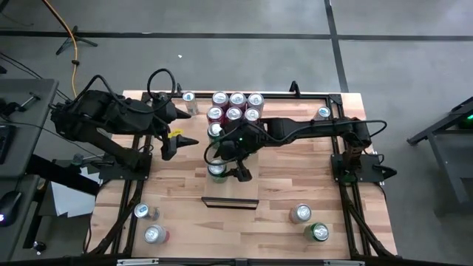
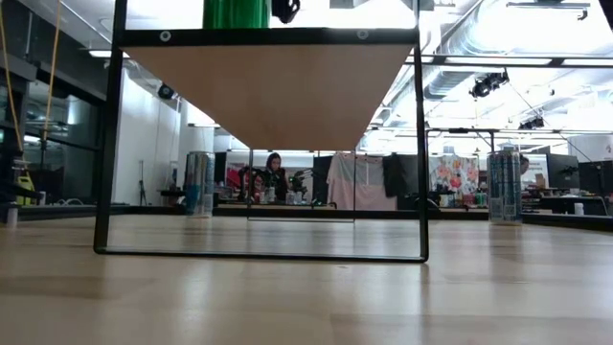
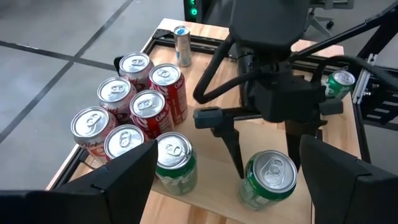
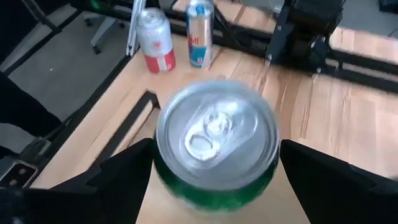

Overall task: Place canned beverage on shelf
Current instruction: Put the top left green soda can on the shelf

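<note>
The shelf (image 1: 230, 186) is a raised pale board over the table's middle; the low view shows its underside (image 2: 273, 86). Several red cans (image 3: 137, 106) and a green can (image 3: 177, 162) stand at its far part. Nearer the shelf's near end is a second green can (image 1: 216, 168), upright between the fingers of my right gripper (image 1: 226, 171), which is shut on it. My left gripper (image 1: 177, 145) hovers open over the table left of the shelf, holding nothing. My right gripper pinches the green can by its two opposite sides near the top rim (image 3: 249, 180), one finger (image 3: 233, 140) on each side. It comes slanting down from the table's right. The can stays upright; the shelf's edge hides whether its base (image 2: 235, 21) rests on the board.
Loose cans stand on the table: two at the near left (image 1: 150, 224), two at the near right (image 1: 310, 223), one at the far right (image 1: 324, 112) and a slim one at the far left (image 1: 188, 97). The shelf's black frame (image 2: 105, 144) stands on the table.
</note>
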